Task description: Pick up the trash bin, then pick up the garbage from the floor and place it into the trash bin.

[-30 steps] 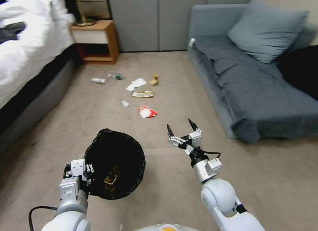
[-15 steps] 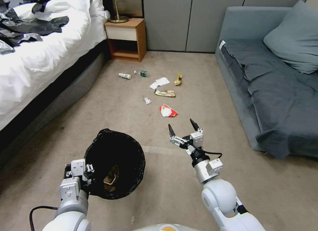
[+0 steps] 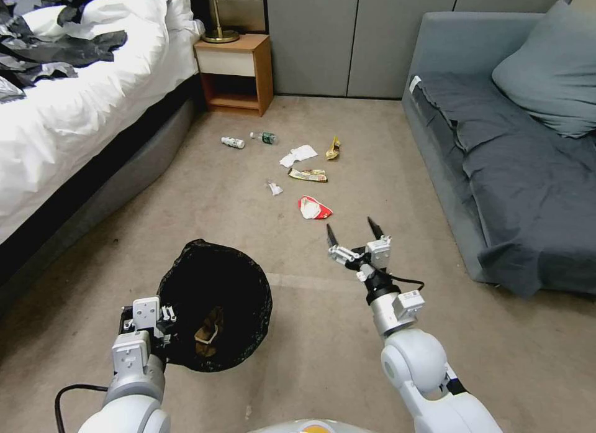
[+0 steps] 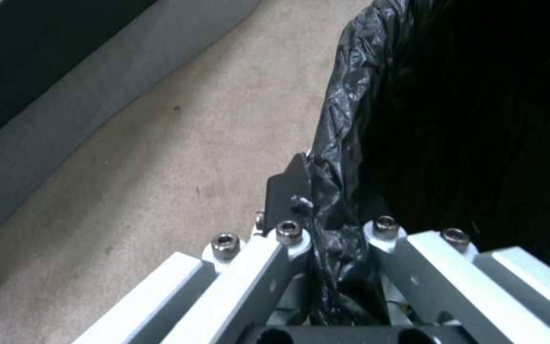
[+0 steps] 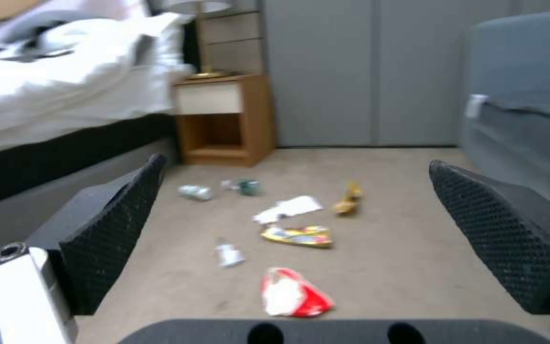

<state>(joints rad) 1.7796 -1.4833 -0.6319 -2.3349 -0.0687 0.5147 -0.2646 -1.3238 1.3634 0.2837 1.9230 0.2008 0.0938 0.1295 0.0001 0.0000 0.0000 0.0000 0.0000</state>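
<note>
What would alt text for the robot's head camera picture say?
The left gripper holds a black-lined trash bin by its rim above a beige carpet while the right gripper hangs open beside it. Ahead, the garbage lies scattered between a white bed and a grey sofa.

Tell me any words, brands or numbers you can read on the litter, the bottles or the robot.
None can be read.
Red-white wrapper: print too blurred.
Yellow wrapper: print too small.
Green-label bottle: label unreadable.
White-label bottle: label unreadable.
Right gripper tags: no legible text.
</note>
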